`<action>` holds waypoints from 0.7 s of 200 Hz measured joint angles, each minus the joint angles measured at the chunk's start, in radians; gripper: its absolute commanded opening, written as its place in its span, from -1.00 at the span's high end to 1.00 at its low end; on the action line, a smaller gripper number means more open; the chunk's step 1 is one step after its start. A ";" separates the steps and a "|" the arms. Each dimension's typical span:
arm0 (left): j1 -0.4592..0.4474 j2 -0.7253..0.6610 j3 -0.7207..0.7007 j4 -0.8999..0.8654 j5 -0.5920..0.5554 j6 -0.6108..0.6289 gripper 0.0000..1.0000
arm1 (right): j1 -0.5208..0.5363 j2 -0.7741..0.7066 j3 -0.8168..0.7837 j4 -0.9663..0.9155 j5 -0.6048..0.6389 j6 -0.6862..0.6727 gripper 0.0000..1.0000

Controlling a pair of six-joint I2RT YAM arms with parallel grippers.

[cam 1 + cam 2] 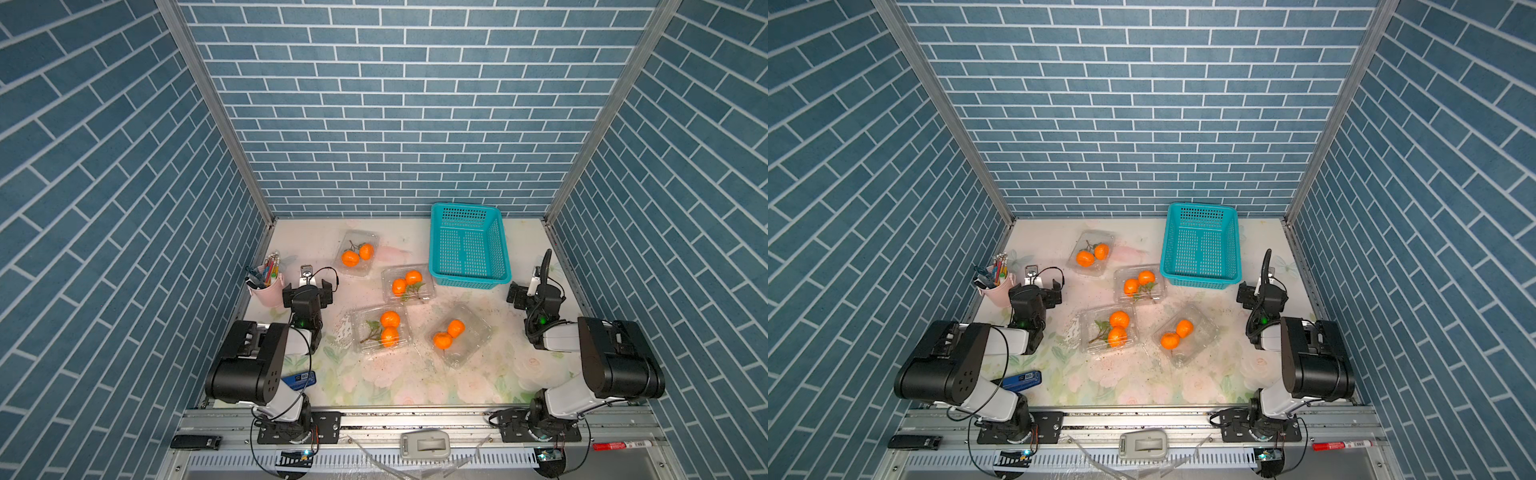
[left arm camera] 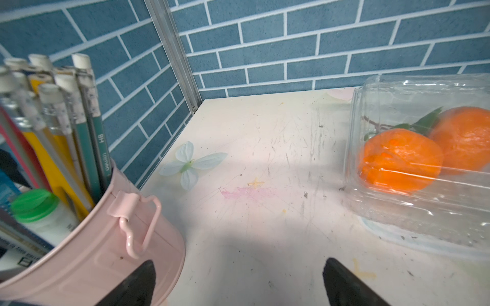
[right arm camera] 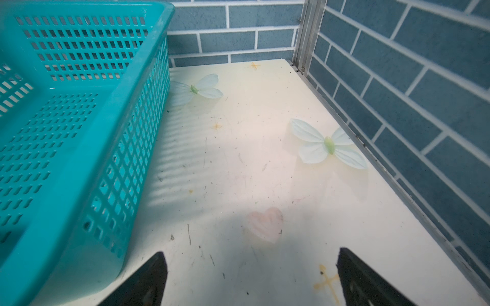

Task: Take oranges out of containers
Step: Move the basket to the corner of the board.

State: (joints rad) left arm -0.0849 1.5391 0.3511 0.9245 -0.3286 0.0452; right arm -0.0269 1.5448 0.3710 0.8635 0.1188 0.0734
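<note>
Several clear plastic containers lie on the floral table in both top views, each with a pair of oranges inside. One container (image 1: 358,272) is at the back left, one (image 1: 428,286) beside the basket, one (image 1: 361,332) in the middle and one (image 1: 473,336) toward the right. My left gripper (image 1: 308,287) is open and empty beside the pencil cup, left of the containers. In the left wrist view it (image 2: 238,267) faces bare table, with the back-left container (image 2: 424,212) and its oranges (image 2: 397,159) off to one side. My right gripper (image 3: 252,255) is open and empty near the basket.
A teal perforated basket (image 1: 469,249) stands at the back right, close to my right gripper (image 1: 536,291). A pink pencil cup (image 1: 268,291) full of pencils sits against the left wall. A blue card (image 1: 299,379) lies by the left arm's base. Tiled walls close three sides.
</note>
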 measured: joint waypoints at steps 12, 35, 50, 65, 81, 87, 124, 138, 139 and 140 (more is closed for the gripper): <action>0.003 0.000 0.000 0.000 0.003 -0.004 -0.99 | 0.000 0.000 0.000 0.000 0.000 0.000 -0.98; 0.004 0.000 0.000 0.000 0.011 -0.007 -0.99 | 0.000 0.000 0.000 0.000 0.000 0.000 -0.98; 0.004 -0.002 0.000 -0.003 0.008 -0.010 -0.99 | 0.000 0.000 0.000 0.000 0.000 0.000 -0.98; 0.004 -0.021 -0.001 -0.017 0.004 -0.014 -0.99 | 0.000 0.000 0.000 -0.001 0.005 0.000 -0.98; -0.002 -0.037 -0.011 0.005 -0.008 -0.012 -0.99 | 0.000 -0.021 0.001 -0.035 0.035 0.006 -0.98; -0.011 -0.042 -0.022 0.026 -0.017 -0.007 -0.99 | 0.000 -0.043 0.003 -0.063 0.056 0.010 -0.98; -0.087 -0.197 0.010 -0.159 -0.180 0.002 -0.99 | 0.000 -0.142 0.045 -0.153 0.164 0.046 -0.98; -0.085 -0.286 0.098 -0.299 -0.207 -0.014 -0.99 | 0.000 -0.166 0.061 -0.200 0.216 0.070 -0.98; -0.085 -0.290 0.104 -0.306 -0.208 -0.016 -0.99 | 0.000 -0.167 0.061 -0.202 0.219 0.071 -0.98; -0.085 -0.293 0.110 -0.314 -0.208 -0.019 -0.99 | 0.000 -0.168 0.062 -0.204 0.222 0.073 -0.98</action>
State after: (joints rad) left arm -0.1699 1.2457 0.4614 0.6106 -0.5369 0.0257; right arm -0.0273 1.3769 0.4332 0.6590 0.3412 0.1463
